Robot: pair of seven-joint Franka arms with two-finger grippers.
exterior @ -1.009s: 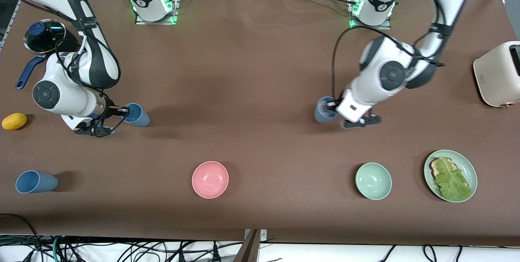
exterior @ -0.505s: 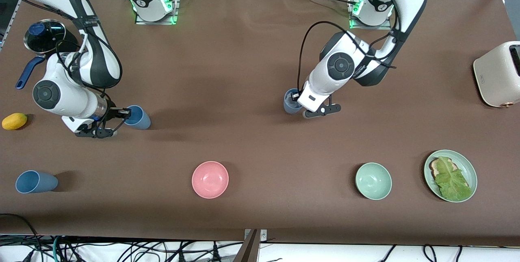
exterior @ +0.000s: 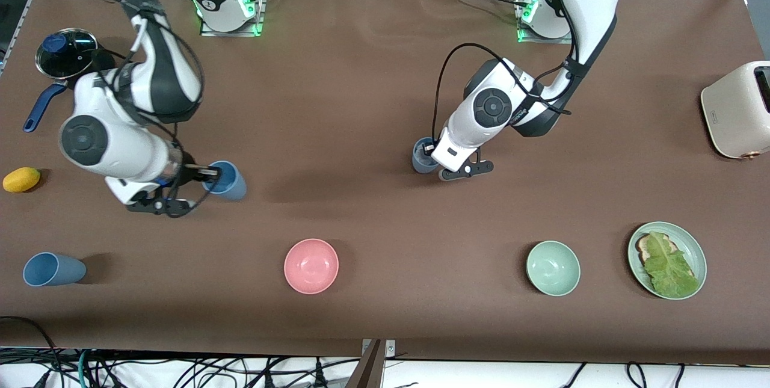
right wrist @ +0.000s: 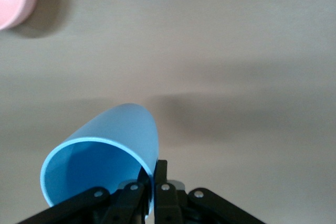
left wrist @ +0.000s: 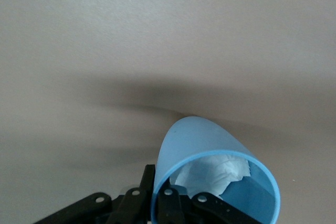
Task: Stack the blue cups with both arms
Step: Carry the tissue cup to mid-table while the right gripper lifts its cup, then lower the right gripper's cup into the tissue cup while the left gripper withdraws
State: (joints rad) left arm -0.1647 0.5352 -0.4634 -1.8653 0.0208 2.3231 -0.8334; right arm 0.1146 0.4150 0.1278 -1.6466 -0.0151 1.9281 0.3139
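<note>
My right gripper [exterior: 207, 172] is shut on the rim of a blue cup [exterior: 227, 181], held up over the table toward the right arm's end. In the right wrist view this cup [right wrist: 100, 156] is pinched between the fingers of the gripper [right wrist: 154, 174], one inside and one outside the wall. My left gripper [exterior: 431, 150] is shut on a second blue cup [exterior: 422, 158], over the table's middle. In the left wrist view that cup [left wrist: 202, 148] has something white and crumpled inside, and the gripper [left wrist: 159, 184] clamps its rim. A third blue cup [exterior: 51, 269] sits near the front edge.
A pink bowl [exterior: 311, 266], a green bowl [exterior: 553, 267] and a green plate [exterior: 696, 248] with toast and lettuce lie nearer the front camera. A cream toaster [exterior: 737, 109] stands at the left arm's end. A lemon [exterior: 21, 179] and a lidded black pot [exterior: 66, 54] are at the right arm's end.
The left arm has carried its cup a little way toward the table's middle. The right arm has raised its cup and shifted it a little toward the middle.
</note>
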